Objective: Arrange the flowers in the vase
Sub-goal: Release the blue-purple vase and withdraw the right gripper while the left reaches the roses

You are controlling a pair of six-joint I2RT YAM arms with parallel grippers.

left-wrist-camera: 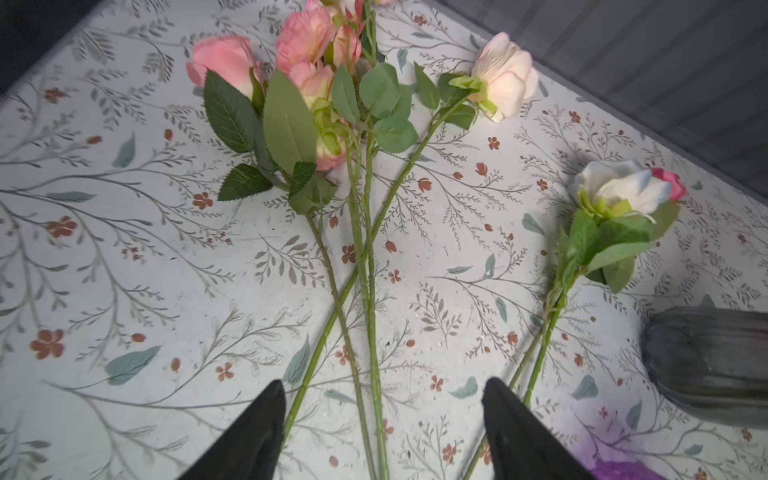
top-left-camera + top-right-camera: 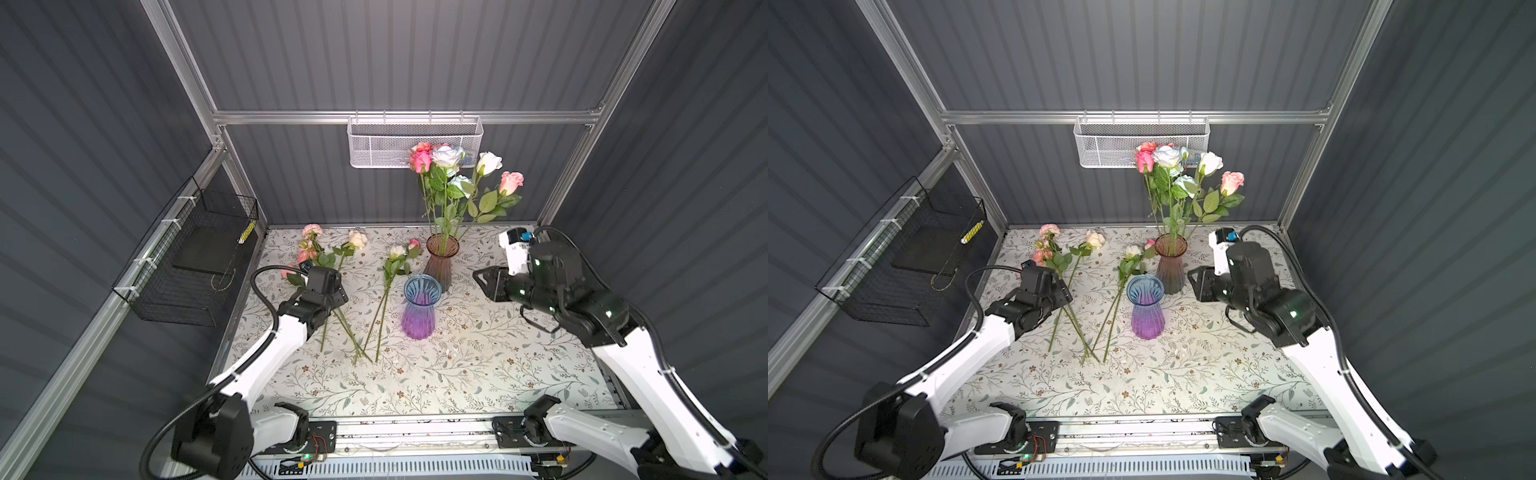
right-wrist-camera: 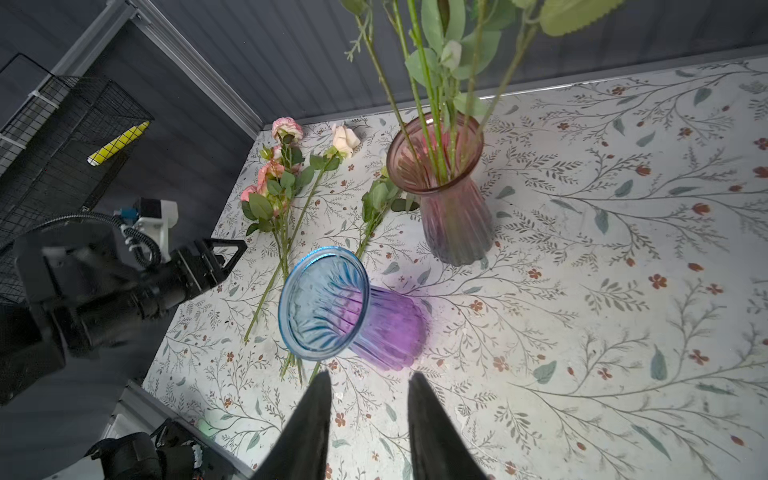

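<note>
Flowers (image 2: 446,157) standing in pink vase (image 2: 440,266).
We note left end effector (image 1: 384,382) spread over loose stems (image 1: 366,286); right end effector (image 3: 370,374) parted, empty.

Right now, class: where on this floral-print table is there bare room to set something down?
Bare: the front strip of the floral-print table, from the blue-and-purple ribbed glass vase to the front rail, and the right front. Crowded: back left, where loose artificial flowers lie, and around the pink ribbed glass vase holding stems.

Ribbed vase (image 1: 706,365) partly off-frame
</note>
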